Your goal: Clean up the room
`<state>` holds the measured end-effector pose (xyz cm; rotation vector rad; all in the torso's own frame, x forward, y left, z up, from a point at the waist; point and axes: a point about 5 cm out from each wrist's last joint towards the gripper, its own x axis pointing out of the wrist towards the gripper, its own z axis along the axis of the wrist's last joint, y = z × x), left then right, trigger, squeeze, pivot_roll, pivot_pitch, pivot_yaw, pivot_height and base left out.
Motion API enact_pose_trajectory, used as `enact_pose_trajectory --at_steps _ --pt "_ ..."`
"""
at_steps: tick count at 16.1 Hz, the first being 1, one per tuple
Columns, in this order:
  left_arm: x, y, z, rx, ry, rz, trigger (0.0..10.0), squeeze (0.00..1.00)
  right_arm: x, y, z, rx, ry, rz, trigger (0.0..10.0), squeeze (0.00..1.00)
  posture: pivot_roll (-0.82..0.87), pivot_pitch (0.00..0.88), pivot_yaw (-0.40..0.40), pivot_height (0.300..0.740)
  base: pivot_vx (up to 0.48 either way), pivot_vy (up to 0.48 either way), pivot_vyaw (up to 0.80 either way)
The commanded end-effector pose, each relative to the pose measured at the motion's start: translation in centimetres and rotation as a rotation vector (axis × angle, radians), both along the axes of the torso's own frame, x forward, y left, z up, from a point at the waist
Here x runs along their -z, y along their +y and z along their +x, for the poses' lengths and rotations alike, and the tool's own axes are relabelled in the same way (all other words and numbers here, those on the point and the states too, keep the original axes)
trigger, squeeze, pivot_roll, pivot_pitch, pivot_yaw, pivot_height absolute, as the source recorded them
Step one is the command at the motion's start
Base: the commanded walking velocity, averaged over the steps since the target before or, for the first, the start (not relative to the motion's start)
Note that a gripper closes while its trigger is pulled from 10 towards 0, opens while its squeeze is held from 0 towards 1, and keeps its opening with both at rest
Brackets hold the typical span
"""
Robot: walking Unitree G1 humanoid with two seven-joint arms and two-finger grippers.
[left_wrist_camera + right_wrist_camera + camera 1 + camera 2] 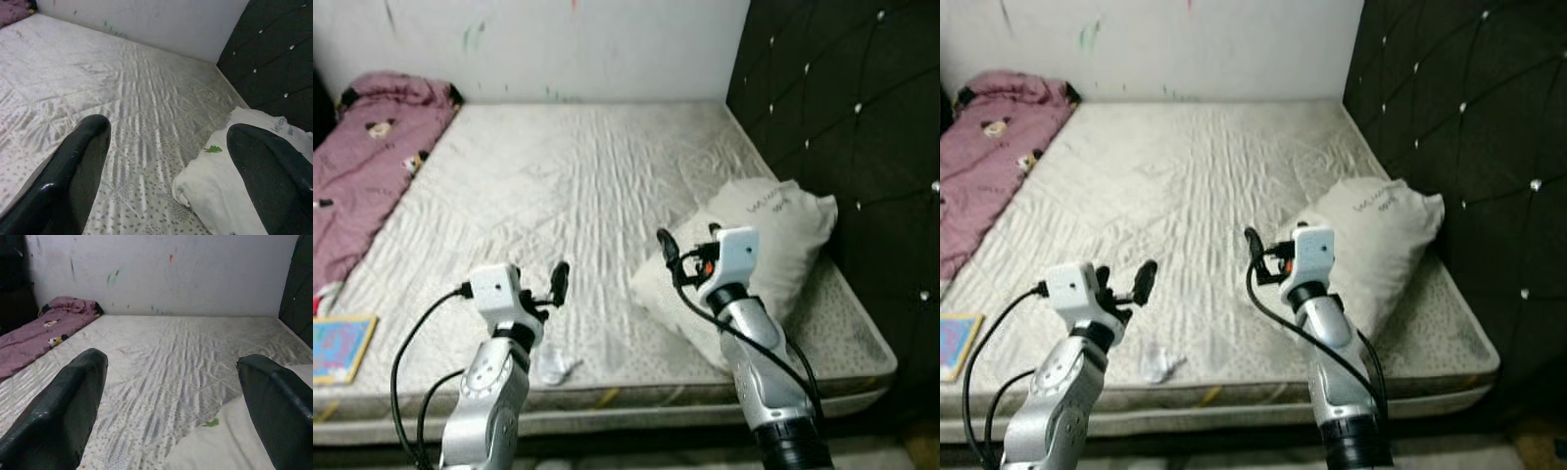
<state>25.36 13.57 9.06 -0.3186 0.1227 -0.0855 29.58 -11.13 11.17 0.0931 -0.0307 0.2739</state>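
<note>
A white pillow (785,221) lies on the right side of the mattress (558,176), against the black headboard. A rumpled pink blanket (362,166) is heaped along the far left side. A small crumpled white scrap (553,367) rests near the front edge. My left gripper (1124,276) hovers open over the front edge, just behind the scrap. My right gripper (690,238) is open above the pillow's near left corner, nothing between its fingers. In the wrist views the pillow (230,196) lies ahead and to the right of the left gripper (168,128) and below the right gripper (171,360).
A colourful flat book (337,345) lies at the mattress's front left corner. The padded black headboard (862,117) walls off the right side, and a marked white wall (587,39) stands behind the bed. The mattress's front edge runs just below both arms.
</note>
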Motion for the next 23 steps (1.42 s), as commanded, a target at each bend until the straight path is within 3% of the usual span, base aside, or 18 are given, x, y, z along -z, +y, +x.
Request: enact_pose_trajectory --at_steps 1,8,13,20,23 --pt "0.1 0.0 0.1 -0.023 0.013 -0.017 10.0 0.0 -0.4 0.9 0.3 -0.024 -0.014 0.014 10.0 0.0 0.1 0.0 -0.008 0.74 0.0 0.48 0.0" --pt "0.0 -0.2 0.5 -0.017 0.013 -0.009 10.0 0.0 -0.6 1.5 0.7 -0.034 -0.014 0.027 10.0 0.0 0.1 0.0 -0.009 0.74 0.0 0.48 0.0" --pt "-0.3 -0.4 0.8 -0.013 -0.001 0.001 10.0 0.0 -0.5 1.7 0.6 -0.061 -0.021 0.005 10.0 0.0 0.1 0.0 -0.009 0.74 0.0 0.0 0.0" --pt "-0.7 -2.2 1.7 0.059 -0.022 -0.005 10.0 0.0 -0.2 1.9 1.1 -0.042 -0.004 -0.004 10.0 0.0 0.14 0.0 -0.014 0.74 0.0 0.0 0.63" --pt "-0.3 -1.5 2.0 0.036 0.013 -0.03 10.0 0.0 0.0 1.8 1.1 -0.026 -0.001 0.001 10.0 0.0 0.11 0.0 0.011 0.74 0.0 0.0 0.0"
